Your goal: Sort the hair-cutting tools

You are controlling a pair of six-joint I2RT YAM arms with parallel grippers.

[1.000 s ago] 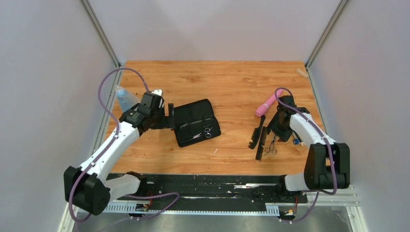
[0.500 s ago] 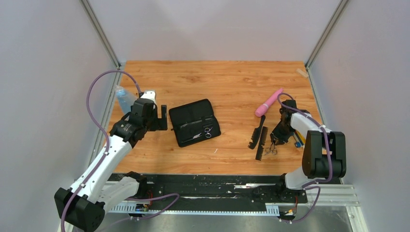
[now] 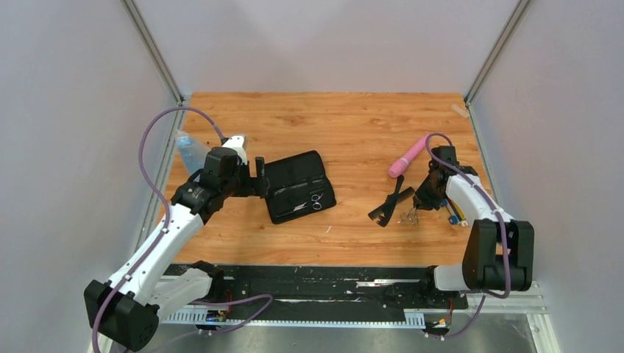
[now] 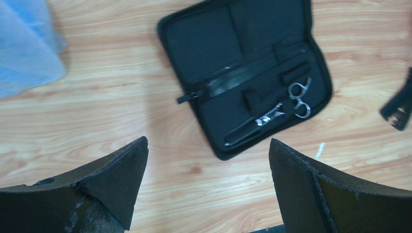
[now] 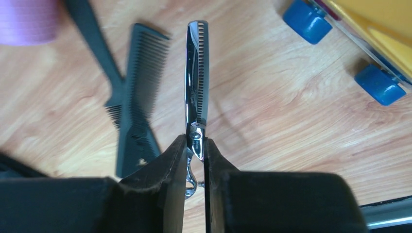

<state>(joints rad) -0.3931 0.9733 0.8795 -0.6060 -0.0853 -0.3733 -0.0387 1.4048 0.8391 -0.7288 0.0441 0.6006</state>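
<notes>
Wooden table (image 3: 353, 125). Thinning scissors (image 5: 197, 82): clamped at pivot between nearly closed fingers of right gripper (image 5: 195, 143), blades pointing away, just beside two overlapping black combs (image 5: 138, 121). Second scissors (image 4: 286, 104): inside open black zip case (image 4: 209, 43). Left gripper (image 4: 208, 145): fingers fully spread, empty, near case.

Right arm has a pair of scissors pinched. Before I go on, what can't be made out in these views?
- Right wrist: ring handles of the held scissors are mostly hidden behind the fingers of the right gripper.
- Right wrist: blue-and-yellow object is cut off by the top-right edge, and too small in the top view to identify.
- Left wrist: blue bottle is blurred and cut off by the left edge. A comb is cut off by the right edge.
</notes>
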